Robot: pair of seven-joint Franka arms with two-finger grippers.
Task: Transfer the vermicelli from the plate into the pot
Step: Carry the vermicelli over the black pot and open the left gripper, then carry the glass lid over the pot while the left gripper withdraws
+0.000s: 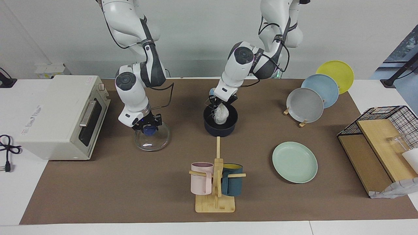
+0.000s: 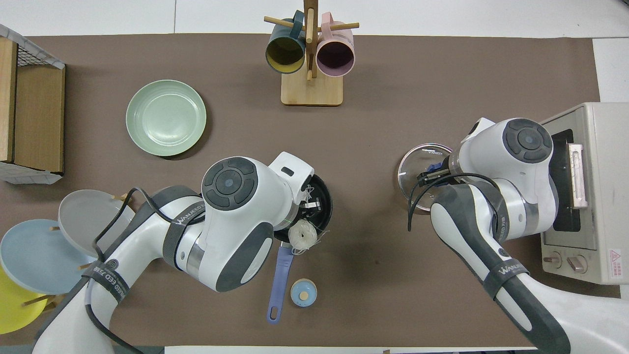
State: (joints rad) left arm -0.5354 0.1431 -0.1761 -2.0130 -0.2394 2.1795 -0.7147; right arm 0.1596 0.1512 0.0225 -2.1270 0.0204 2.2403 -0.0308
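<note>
The dark pot point(image 1: 220, 130) stands mid-table, its blue handle point(image 2: 279, 280) pointing toward the robots. My left gripper point(image 1: 217, 105) is low over the pot point(image 2: 325, 199). One whitish vermicelli nest point(image 1: 221, 114) is held in it, over the pot's rim on the handle side point(image 2: 300, 235), with loose strands by the gripper. No second nest shows. The mint-green plate point(image 1: 295, 162) lies bare, farther from the robots, toward the left arm's end point(image 2: 166, 118). My right gripper point(image 1: 149, 128) is down on the blue knob of the glass lid point(image 1: 160, 138), which rests on the table.
A toaster oven point(image 1: 62, 114) stands at the right arm's end. A wooden mug rack point(image 1: 215, 182) with two mugs is farther out than the pot. Three upright plates point(image 1: 305, 105) and a wire basket with boards point(image 1: 385, 130) are at the left arm's end. A small light-blue round thing point(image 2: 303, 293) lies beside the handle.
</note>
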